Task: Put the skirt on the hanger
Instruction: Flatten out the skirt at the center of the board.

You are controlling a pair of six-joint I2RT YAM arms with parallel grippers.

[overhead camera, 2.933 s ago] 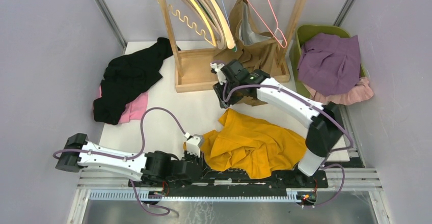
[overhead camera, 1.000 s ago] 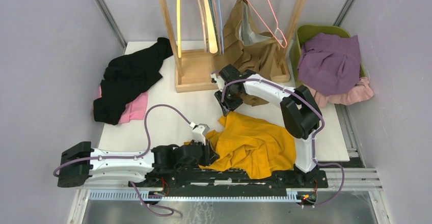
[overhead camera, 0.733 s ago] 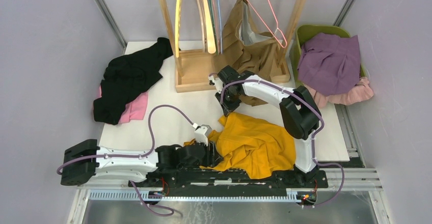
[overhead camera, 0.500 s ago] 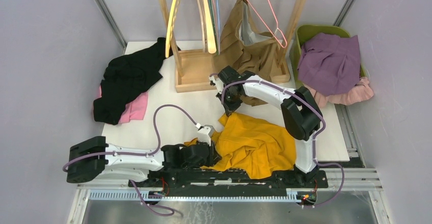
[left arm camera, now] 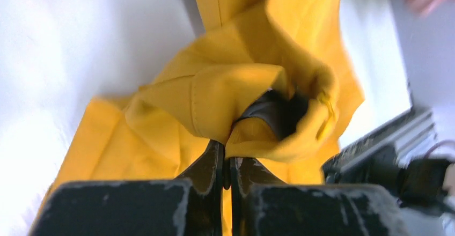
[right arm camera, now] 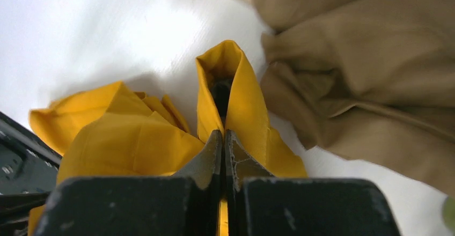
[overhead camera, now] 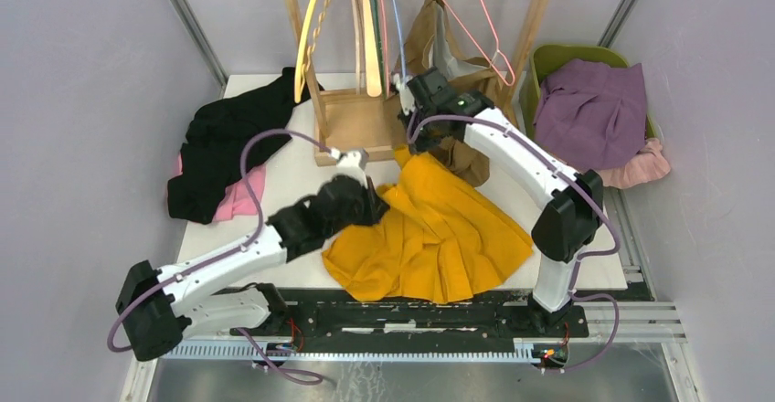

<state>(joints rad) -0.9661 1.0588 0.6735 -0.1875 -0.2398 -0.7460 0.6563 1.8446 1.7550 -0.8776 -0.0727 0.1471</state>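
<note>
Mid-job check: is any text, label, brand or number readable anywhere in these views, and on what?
None can be read in any view.
Skirt: no tag or print showing; a dark patch inside its fold is blurred, no writing made out.
Rack, hangers, basket: no markings visible.

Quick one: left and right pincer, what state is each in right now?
Left pincer: closed, holding a fold of the yellow skirt.
Right pincer: closed, holding another edge of the yellow skirt.
</note>
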